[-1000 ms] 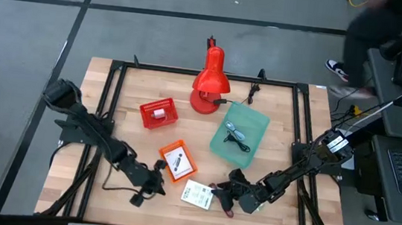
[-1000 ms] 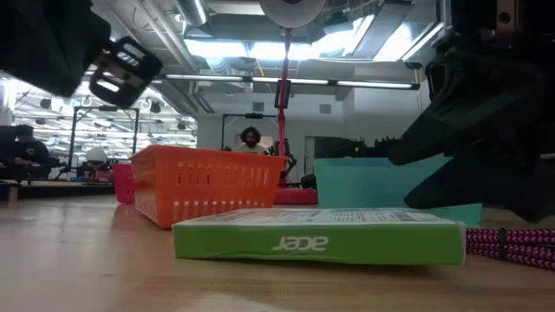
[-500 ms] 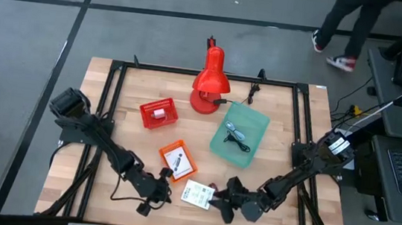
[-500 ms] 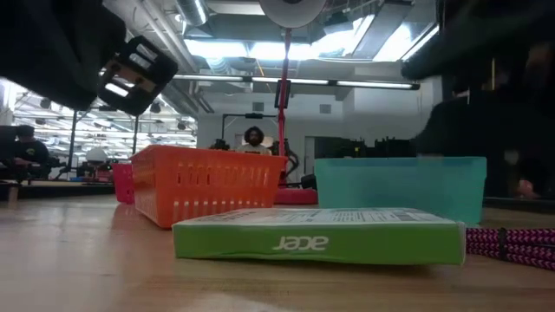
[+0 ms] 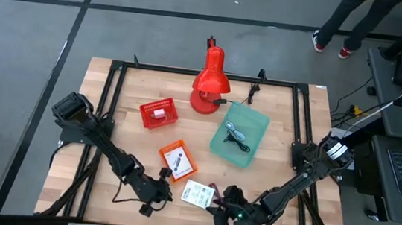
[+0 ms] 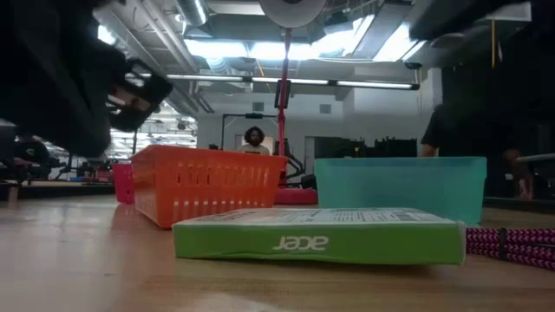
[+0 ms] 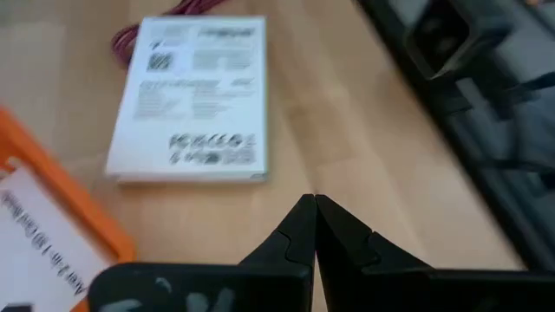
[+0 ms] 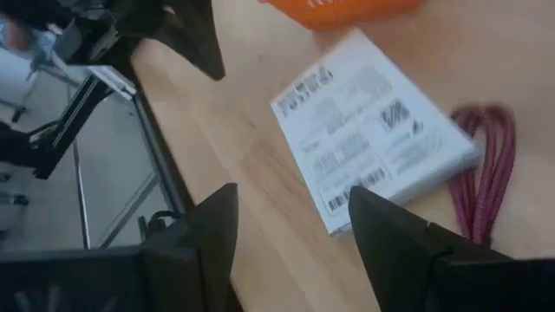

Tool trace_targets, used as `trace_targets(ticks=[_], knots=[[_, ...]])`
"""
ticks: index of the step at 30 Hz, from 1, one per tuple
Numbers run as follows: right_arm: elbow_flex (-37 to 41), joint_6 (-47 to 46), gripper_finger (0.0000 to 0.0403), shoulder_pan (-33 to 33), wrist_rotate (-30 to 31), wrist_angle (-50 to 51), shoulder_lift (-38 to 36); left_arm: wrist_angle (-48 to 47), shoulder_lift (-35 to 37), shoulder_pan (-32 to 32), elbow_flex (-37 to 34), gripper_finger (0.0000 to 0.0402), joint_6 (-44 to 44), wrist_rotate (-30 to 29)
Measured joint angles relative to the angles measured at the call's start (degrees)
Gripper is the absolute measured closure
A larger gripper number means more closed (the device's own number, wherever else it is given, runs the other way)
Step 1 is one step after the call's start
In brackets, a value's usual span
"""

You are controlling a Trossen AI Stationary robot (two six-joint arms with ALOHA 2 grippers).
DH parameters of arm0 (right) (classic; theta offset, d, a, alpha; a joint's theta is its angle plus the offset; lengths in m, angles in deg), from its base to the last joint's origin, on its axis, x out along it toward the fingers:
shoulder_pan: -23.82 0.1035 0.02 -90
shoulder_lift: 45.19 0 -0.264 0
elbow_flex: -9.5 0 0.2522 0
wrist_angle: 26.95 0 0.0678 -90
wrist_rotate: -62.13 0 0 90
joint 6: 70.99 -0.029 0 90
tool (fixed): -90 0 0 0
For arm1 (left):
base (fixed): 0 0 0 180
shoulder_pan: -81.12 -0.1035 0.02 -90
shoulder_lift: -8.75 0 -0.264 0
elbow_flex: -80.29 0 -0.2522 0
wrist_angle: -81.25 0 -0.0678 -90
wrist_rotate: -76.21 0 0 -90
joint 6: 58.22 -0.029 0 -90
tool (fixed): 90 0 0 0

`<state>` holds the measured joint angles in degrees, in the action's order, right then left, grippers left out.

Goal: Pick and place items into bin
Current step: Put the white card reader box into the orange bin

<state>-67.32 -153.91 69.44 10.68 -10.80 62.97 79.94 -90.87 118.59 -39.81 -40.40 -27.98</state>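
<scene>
White printed card box (image 5: pixel 197 194) lies flat near the front edge of the wooden table (image 5: pixel 136 91), its green "acer" side facing the low camera, with a purple strap (image 8: pixel 487 178) coiled just beside it and partly tucked behind. Left of the box sits an orange tray (image 5: pixel 178 160) holding a second white card; a red basket (image 5: pixel 157 114) (something pale inside) stands farther back. A teal bin (image 5: pixel 240 135) holds a black coiled cable (image 5: pixel 238 137), and the red desk lamp (image 5: pixel 208 83) stands behind it. The left gripper (image 5: pixel 152 194) hovers low just left of the box, fingers pressed together, holding nothing. The right gripper (image 5: pixel 225 214) hangs at the front edge just right of the box, fingers half open, empty. A person's legs (image 5: pixel 341 26) show beyond the table.
</scene>
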Motion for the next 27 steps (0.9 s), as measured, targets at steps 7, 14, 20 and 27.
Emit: trace_targets(ticks=[7, 14, 20, 27], knots=[[-7.61, -0.83, 0.0203, 0.05, -0.09, 1.19, 5.85, -10.44, -5.64, 0.71, 6.28, 0.04, 3.71, -10.83], [-15.62, -2.46, 0.0203, 0.44, 2.97, 11.13, 8.46, -22.56, -8.89, 4.3, 13.43, 0.04, 3.69, -18.54], [-16.53, -8.68, 0.0203, 0.44, 2.45, 11.31, 11.66, -22.73, -11.93, 5.01, 15.7, 0.04, -0.35, -20.59], [-16.62, -14.42, 0.0203, 0.77, 1.44, 10.7, 12.63, -22.91, -14.13, 4.74, 16.52, 0.04, -4.26, -22.06]])
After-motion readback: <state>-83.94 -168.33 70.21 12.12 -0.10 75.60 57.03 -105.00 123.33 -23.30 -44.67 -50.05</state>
